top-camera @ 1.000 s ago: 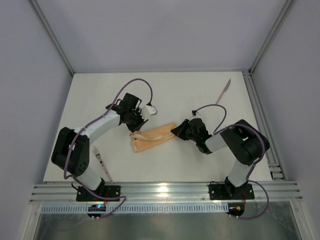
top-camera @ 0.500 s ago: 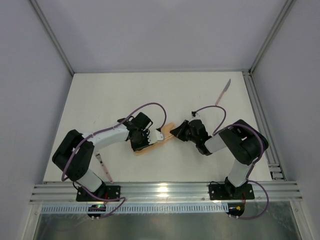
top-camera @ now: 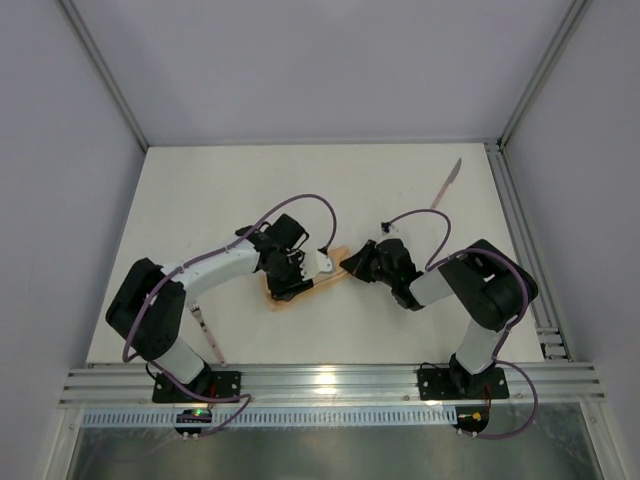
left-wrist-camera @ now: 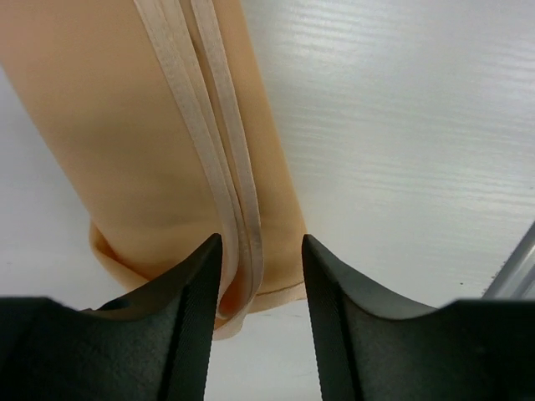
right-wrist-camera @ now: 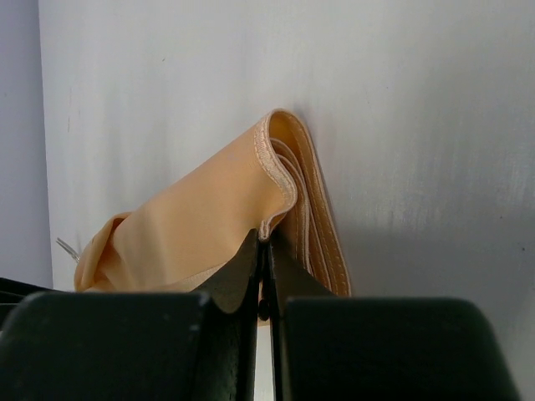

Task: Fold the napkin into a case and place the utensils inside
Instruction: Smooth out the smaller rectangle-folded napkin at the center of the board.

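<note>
Mid-table, between the two arms: one napkin [left-wrist-camera: 125,125], peach-orange, lay as a narrow folded band with its doubled hems running lengthwise. Left gripper [left-wrist-camera: 261,251]: a second before, it sat nearly closed at the band's far left edge. It had since swung across to the near-left end, and its jaws stood parted astride the hems without pinching them, so the cloth was let go. Right gripper [right-wrist-camera: 264,242]: unchanged, clamped tight on the hem at the band's right end. The band looked about as wide as a second before, but I judged a lengthwise fold just laid and released, with the case close to shaped. Knife [top-camera: 447,185] lay at the far right of the table [top-camera: 200,190] and fork [top-camera: 212,345] by the left arm's base. Both were well apart from the cloth, and neither was yet inside.
</note>
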`<state>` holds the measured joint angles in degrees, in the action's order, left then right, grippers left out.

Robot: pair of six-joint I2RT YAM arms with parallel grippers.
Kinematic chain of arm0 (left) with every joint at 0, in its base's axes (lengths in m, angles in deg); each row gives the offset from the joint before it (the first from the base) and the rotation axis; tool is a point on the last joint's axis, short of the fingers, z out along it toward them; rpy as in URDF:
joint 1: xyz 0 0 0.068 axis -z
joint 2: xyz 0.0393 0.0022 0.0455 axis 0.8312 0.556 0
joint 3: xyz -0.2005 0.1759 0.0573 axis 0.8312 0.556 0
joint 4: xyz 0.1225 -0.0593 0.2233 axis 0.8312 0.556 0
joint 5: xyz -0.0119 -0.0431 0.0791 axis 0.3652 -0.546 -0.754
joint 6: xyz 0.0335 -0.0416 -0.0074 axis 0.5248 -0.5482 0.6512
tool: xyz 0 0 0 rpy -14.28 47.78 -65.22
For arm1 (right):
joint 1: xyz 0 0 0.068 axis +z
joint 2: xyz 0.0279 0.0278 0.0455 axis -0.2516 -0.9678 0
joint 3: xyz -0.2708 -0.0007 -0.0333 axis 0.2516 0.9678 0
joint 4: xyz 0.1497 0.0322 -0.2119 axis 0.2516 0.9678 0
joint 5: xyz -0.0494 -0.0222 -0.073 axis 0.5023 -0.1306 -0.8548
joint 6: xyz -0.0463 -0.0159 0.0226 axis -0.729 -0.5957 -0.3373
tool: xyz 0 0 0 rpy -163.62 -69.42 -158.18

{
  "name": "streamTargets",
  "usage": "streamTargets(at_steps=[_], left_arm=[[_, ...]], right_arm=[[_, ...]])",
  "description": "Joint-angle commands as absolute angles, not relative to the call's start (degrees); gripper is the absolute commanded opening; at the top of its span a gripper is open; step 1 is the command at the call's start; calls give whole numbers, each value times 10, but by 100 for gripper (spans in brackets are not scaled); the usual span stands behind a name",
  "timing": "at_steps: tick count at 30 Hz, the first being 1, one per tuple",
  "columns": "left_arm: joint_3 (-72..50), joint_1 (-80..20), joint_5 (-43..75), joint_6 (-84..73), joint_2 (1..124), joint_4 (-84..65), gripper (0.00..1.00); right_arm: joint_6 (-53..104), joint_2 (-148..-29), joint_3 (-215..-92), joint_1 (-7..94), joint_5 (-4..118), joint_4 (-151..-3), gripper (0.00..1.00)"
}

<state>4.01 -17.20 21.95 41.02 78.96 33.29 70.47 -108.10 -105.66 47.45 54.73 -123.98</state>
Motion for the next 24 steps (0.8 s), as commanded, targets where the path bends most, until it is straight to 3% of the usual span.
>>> streamTargets(at_steps=[1, 5, 8, 15, 24], left_arm=[[-27, -160, 272, 417, 750, 372, 47], [-71, -121, 237, 398, 758, 361, 51], [-72, -85, 152, 350, 786, 267, 55], [-44, -45, 110, 319, 853, 140, 60], [-32, -45, 83, 289, 910, 92, 59]], right_arm=[[682, -1079, -1065, 478, 545, -1221, 4], [681, -1077, -1065, 478, 549, -1219, 4], [679, -1073, -1065, 478, 550, -1214, 4], [692, -1069, -1064, 478, 581, -1224, 4], [704, -1065, -1052, 478, 596, -1239, 4]])
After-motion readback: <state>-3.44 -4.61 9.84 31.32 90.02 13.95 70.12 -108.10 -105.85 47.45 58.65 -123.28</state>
